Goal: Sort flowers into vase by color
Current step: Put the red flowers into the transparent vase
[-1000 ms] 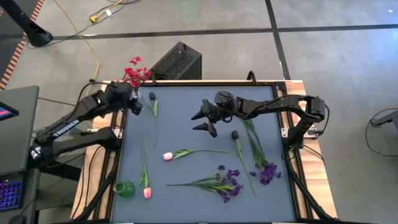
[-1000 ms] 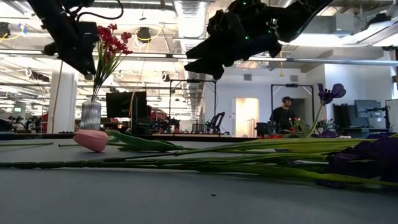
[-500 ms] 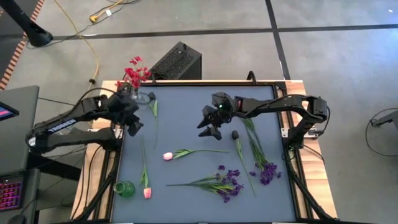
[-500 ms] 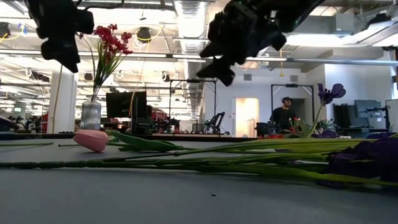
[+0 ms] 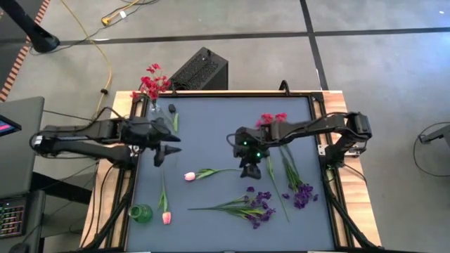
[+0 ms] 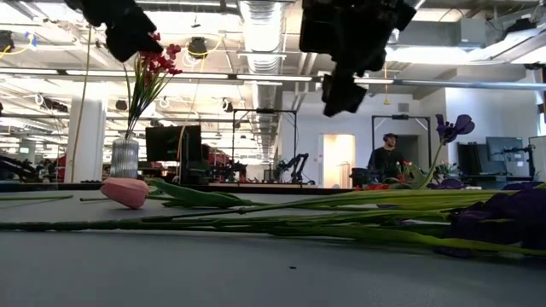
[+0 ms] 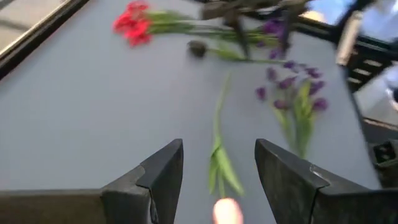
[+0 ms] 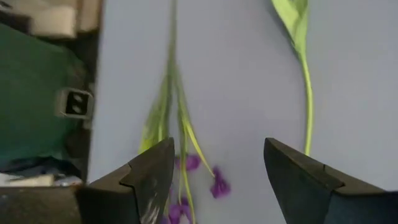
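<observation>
A clear vase (image 5: pixel 156 109) at the table's far left corner holds red sprays (image 5: pixel 152 83); it also shows in the low view (image 6: pixel 124 158). Flat on the table lie a red spray (image 5: pixel 271 118), two pink tulips (image 5: pixel 190 176) (image 5: pixel 166 218), two purple bunches (image 5: pixel 257 208) (image 5: pixel 303 196) and dark-budded stems (image 5: pixel 269 167). A green vase (image 5: pixel 140 213) stands near the left front. My left gripper (image 5: pixel 169 149) hovers open above the table; its wrist view shows a pink tulip bud (image 7: pixel 227 211) between the open fingers (image 7: pixel 219 149). My right gripper (image 5: pixel 250 170) hangs open over a purple bunch's stem (image 8: pixel 178 124).
A raised rim (image 5: pixel 225 93) frames the grey table. A black box (image 5: pixel 200 69) sits on the floor beyond the far edge. Bare table (image 5: pixel 211 130) lies between the two grippers. A person (image 6: pixel 389 158) stands far back in the room.
My left gripper has moved away from the clear vase at the far left corner, toward the near edge and the right, out over the table near the pink tulip. My right gripper has swung toward the near edge and turned its fingers toward the purple bunch.
</observation>
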Available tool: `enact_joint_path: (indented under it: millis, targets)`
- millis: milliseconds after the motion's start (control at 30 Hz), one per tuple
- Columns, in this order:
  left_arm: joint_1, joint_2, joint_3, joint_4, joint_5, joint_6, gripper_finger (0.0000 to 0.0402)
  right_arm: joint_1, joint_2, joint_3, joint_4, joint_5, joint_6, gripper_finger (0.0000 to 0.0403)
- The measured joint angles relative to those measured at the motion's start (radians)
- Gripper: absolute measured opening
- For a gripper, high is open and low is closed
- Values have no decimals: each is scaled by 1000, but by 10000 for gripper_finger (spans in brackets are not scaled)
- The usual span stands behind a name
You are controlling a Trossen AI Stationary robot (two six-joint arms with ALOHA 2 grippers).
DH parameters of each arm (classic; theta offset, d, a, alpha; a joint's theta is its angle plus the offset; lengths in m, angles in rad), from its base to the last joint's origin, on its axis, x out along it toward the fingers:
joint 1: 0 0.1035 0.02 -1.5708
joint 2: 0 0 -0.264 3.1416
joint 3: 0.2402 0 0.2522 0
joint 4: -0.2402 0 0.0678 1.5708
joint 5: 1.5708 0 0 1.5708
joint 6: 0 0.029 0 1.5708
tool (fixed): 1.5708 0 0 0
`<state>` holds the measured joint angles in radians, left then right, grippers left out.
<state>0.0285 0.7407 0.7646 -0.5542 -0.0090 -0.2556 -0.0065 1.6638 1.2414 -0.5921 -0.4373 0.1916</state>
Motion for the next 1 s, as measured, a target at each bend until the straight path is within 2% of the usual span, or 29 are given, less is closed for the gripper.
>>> enact_joint_path:
  millis: [233,400,467,600,733,867,1000]
  targets:
    - [-124,60,-108,252,2,49,187,66,0,4,-47,85,93,274]
    - [-182,135,-167,394,-1,124,187,109,0,4,-116,209,116,274]
    - [-194,172,-179,472,-3,172,187,109,0,4,-162,251,149,274]
    - [-202,266,-181,602,-4,299,187,88,-3,4,-253,269,200,274]
    - [-199,368,-181,717,-6,458,187,83,-4,4,-393,369,212,274]
    - [-186,437,-181,753,-24,574,187,46,-13,-18,-462,434,226,274]
    - [-166,460,-182,699,-25,621,187,-16,-50,-60,-477,439,236,274]
